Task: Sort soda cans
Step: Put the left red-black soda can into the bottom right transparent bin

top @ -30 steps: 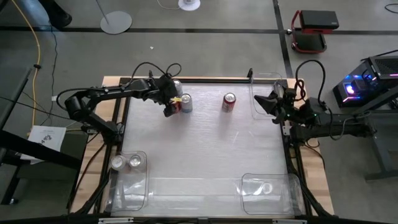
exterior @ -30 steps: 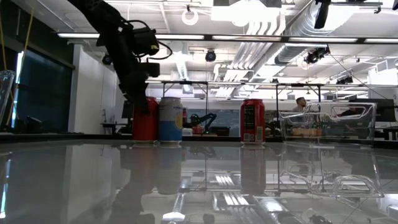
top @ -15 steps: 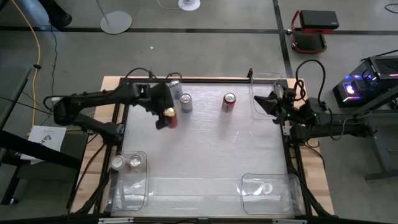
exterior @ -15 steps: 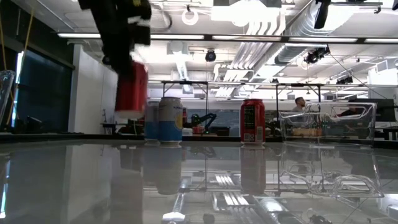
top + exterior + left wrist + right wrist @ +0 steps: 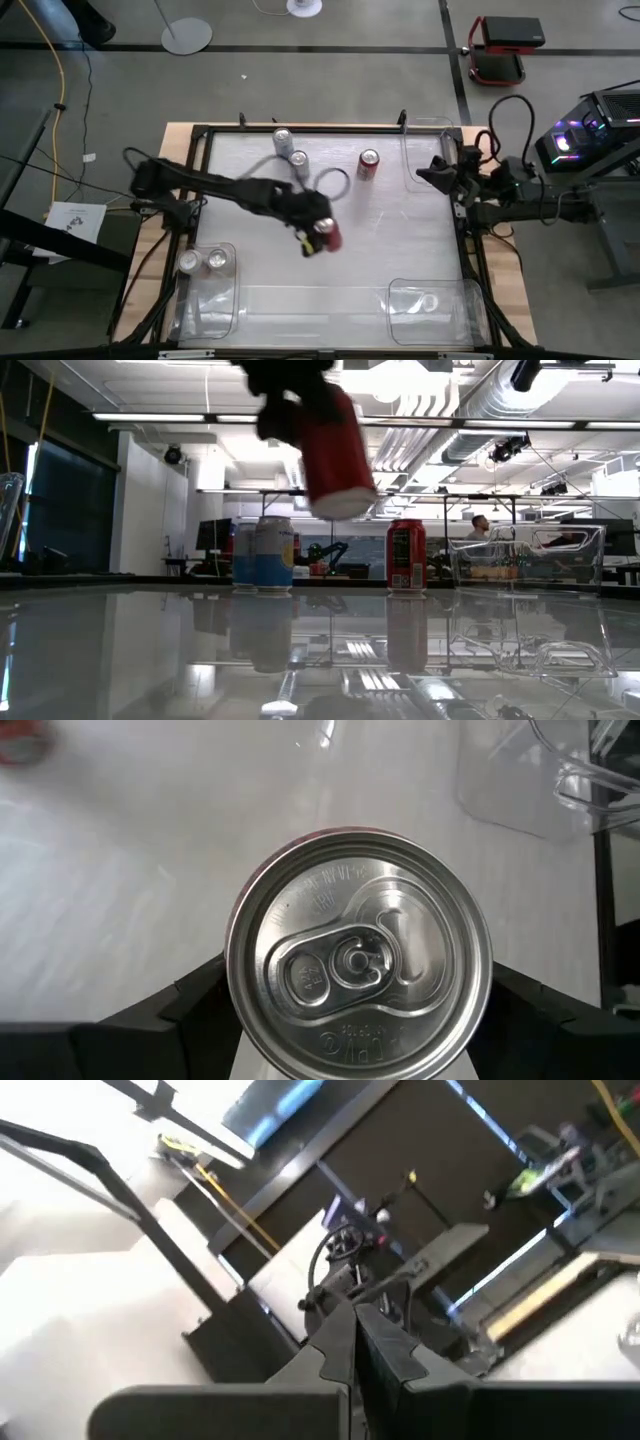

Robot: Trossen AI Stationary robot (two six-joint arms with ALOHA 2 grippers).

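My left gripper (image 5: 320, 238) is over the middle of the table, shut on a red soda can (image 5: 327, 236). The low view shows that can (image 5: 335, 455) high above the table. Two silver cans (image 5: 281, 137) (image 5: 298, 160) and a red can (image 5: 368, 164) stand upright on their bases near the far edge. Two cans (image 5: 190, 262) (image 5: 217, 261) stand in the near-left clear bin, and the near-right bin is empty. My right gripper (image 5: 425, 175) waits shut at the right edge, by the far-right bin. My left gripper pinches the red can's side wall just below its silver top (image 5: 358, 955), one finger (image 5: 195, 1010) on each side, the other finger (image 5: 540, 1015) opposite. The fingers come from above, pointing down. The can (image 5: 335, 455) hangs below them, lifted clear and tilted.
Clear plastic bins sit at the near-left corner (image 5: 232, 300), the near-right corner (image 5: 468, 305) and the far right (image 5: 412, 150). The far-right bin also shows in the low view (image 5: 525, 555). A black frame rims the table (image 5: 300, 128). Bare tabletop lies between the bins.
My left gripper has lifted the red can from beside the silver cans at the far left. It has carried the can up and toward the table's near right, to over the middle. The can, upright on the table before, is now high and tilted.
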